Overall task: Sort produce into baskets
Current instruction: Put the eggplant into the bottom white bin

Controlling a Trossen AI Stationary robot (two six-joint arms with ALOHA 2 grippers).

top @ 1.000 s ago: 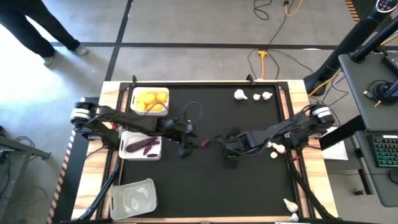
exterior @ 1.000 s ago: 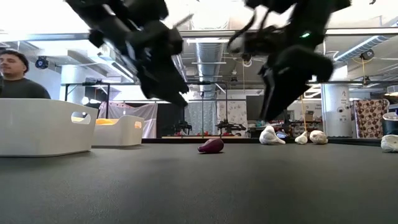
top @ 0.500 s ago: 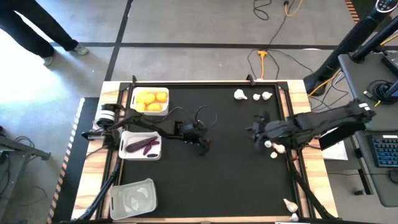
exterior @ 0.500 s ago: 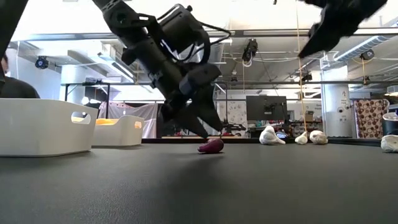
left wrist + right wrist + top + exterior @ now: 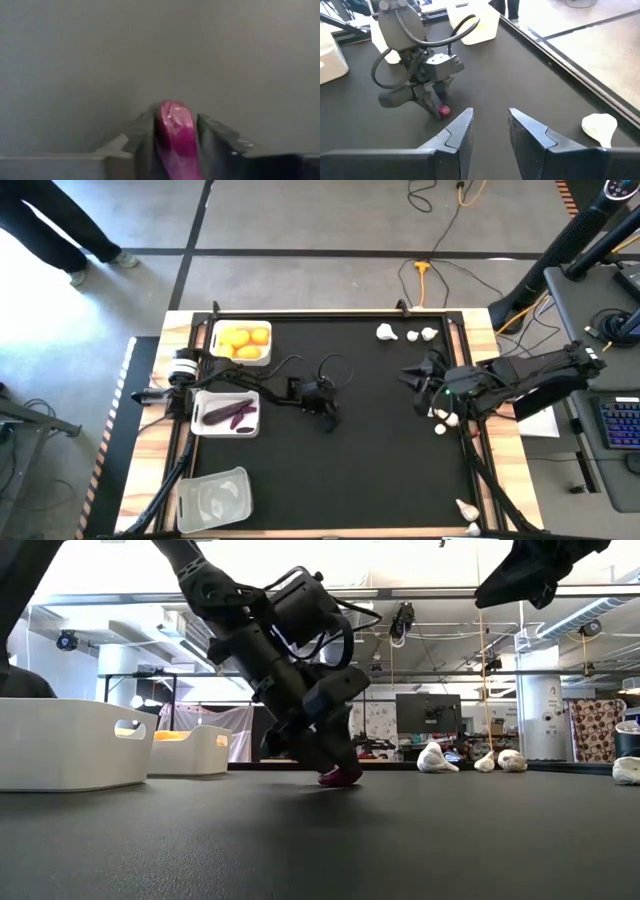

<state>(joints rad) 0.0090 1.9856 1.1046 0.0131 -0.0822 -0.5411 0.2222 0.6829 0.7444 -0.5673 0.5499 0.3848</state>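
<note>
Jaws of left gripper [image 5: 329, 414] clamp purple piece [image 5: 175, 131] — lengthwise between them; right's narrowly parted.

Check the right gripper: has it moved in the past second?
Yes. The right gripper has pulled away from the table's middle toward the garlic bulbs by the right edge.

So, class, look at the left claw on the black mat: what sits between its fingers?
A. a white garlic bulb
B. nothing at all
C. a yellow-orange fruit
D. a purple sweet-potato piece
D: the left wrist view shows the purple piece between the fingers of the left claw, down at the mat in the low view.
</note>
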